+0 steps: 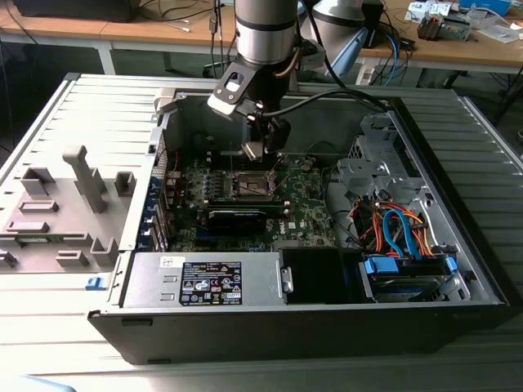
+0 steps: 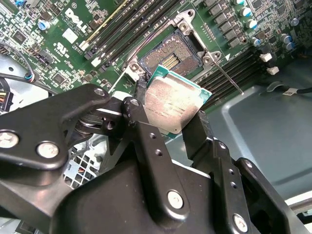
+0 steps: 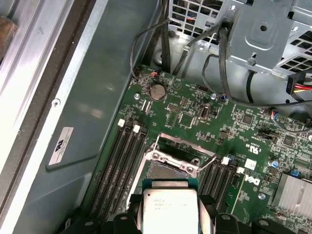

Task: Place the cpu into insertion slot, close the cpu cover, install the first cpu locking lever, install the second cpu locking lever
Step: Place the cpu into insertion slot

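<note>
Open computer case (image 1: 327,331) on slatted table (image 1: 49,310) | our gripper (image 2: 171,117) clamps chip (image 2: 170,100) by two opposite edges, seemingly sparing its contacts | socket (image 2: 170,57) sits bare just beyond our fingertips (image 2: 201,127)

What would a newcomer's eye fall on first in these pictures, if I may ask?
First comes the silvery cpu, clamped in the black gripper and held over the green motherboard in the second wrist view. Close by it sits the insertion slot, its contact field bare. In the exterior view, the arm reaches into an open computer case, with orange and blue cables at the exterior view's right.
</note>
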